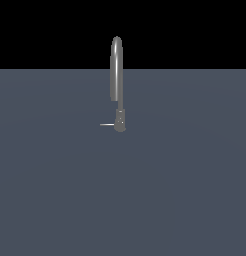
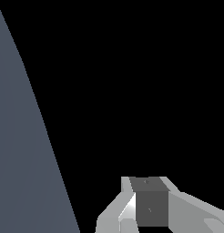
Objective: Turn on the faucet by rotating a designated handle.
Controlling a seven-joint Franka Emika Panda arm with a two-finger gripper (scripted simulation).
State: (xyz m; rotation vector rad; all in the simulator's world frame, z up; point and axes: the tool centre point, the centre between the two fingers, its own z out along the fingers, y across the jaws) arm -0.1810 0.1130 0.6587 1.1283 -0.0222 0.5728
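Note:
The faucet (image 1: 116,70) stands upright in the middle of the exterior view, a slim grey gooseneck spout on a short thicker base (image 1: 120,121). The handle (image 1: 107,124) is a thin pale rod sticking out level from the base toward the exterior view's left. The arm and gripper do not show in the exterior view. In the wrist view only part of my gripper (image 2: 150,202) shows, white-grey finger parts with a dark grey pad, against black. Nothing is between the fingers there. The faucet and handle are out of the wrist view.
A flat blue-grey floor (image 1: 185,190) spreads around the faucet, with black background beyond its far edge. A slanted strip of the same floor (image 2: 22,159) shows in the wrist view.

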